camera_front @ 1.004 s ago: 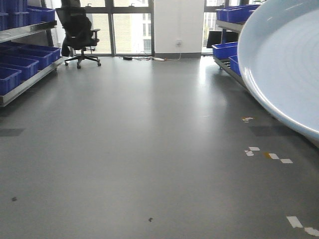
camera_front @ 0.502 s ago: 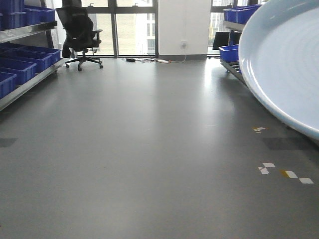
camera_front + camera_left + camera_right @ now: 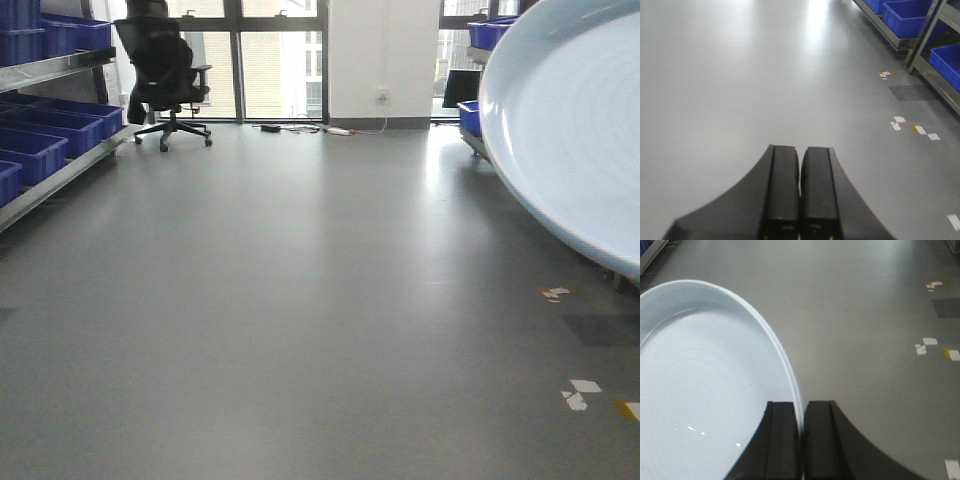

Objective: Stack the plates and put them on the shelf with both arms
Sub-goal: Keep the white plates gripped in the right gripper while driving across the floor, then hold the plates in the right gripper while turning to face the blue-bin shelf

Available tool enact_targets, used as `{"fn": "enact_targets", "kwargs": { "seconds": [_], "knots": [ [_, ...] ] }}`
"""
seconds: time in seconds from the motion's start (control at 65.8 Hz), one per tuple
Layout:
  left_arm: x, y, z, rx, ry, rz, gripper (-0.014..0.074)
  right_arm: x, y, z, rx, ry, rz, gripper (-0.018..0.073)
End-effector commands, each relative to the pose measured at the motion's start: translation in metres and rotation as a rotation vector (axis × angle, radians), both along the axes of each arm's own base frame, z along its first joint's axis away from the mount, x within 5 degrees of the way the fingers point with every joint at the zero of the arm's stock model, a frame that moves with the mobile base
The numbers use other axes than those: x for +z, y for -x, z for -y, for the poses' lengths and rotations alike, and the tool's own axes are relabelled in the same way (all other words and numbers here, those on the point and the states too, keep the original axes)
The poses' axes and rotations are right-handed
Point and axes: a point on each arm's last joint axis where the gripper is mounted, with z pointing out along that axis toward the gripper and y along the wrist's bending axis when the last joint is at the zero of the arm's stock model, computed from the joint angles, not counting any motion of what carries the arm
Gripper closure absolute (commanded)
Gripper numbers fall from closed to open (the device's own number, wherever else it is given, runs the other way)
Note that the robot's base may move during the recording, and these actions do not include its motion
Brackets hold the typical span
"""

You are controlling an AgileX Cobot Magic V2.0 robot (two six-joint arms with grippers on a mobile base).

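A large pale bluish-white plate (image 3: 570, 130) fills the right side of the front view, held up and tilted above the floor. In the right wrist view the same plate (image 3: 705, 390) spreads to the left, and my right gripper (image 3: 801, 412) is shut on its rim, one finger on each side. My left gripper (image 3: 800, 157) hangs over bare floor with its two black fingers pressed together and nothing between them. Only this plate shows, and whether another lies under it is hidden.
Grey floor (image 3: 300, 300) stretches ahead to windows. Metal shelving with blue bins (image 3: 40, 140) runs along the left, more blue bins (image 3: 470, 115) at the right. A black office chair (image 3: 165, 75) stands at the far left. Tape marks (image 3: 580, 392) dot the floor at right.
The view has moved forward and turned a little: the chair and windows shifted right, the floor tape marks slid down and right. The plate keeps its place in the front view.
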Motion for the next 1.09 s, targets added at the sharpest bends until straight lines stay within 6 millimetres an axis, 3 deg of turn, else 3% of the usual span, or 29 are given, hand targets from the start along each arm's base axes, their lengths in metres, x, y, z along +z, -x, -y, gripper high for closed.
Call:
{"fn": "enact_targets", "kwargs": {
  "seconds": [0.0, 1.08],
  "knots": [
    [0.0169, -0.0035, 0.0015, -0.001, 0.045, 0.1, 0.051, 0.0171, -0.0033, 0.0004, -0.008, -0.012, 0.115, 0.0511],
    [0.0169, -0.0035, 0.0015, -0.001, 0.045, 0.1, 0.051, 0.0171, -0.0033, 0.0004, -0.008, -0.012, 0.115, 0.0511]
  ]
}}
